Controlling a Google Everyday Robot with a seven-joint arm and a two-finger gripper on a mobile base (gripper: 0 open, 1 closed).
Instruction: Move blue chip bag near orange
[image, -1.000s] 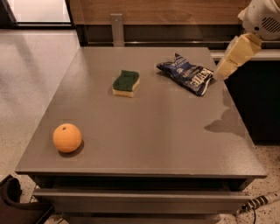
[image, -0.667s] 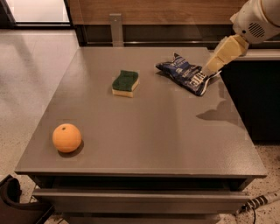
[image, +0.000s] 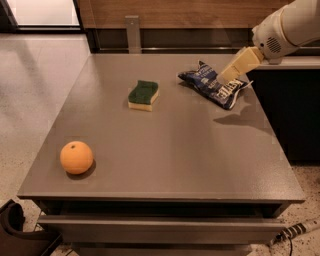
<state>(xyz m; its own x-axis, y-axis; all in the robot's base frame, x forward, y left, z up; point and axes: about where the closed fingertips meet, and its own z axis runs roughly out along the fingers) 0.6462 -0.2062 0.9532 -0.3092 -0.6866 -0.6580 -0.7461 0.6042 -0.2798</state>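
We find the tool over the far right part of the flat grey bench. Well to the tool's left lies a rectangular sponge, green on top and yellow beneath. Behind it and to its left, a short grey metal post stands before the wood-panelled wall. Far below the tool, on the speckled floor, we see a striped cable.

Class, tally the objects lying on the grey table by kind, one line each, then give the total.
blue chip bag: 1
orange: 1
green-and-yellow sponge: 1
Total: 3
The gripper, not counted, is just over the bag.
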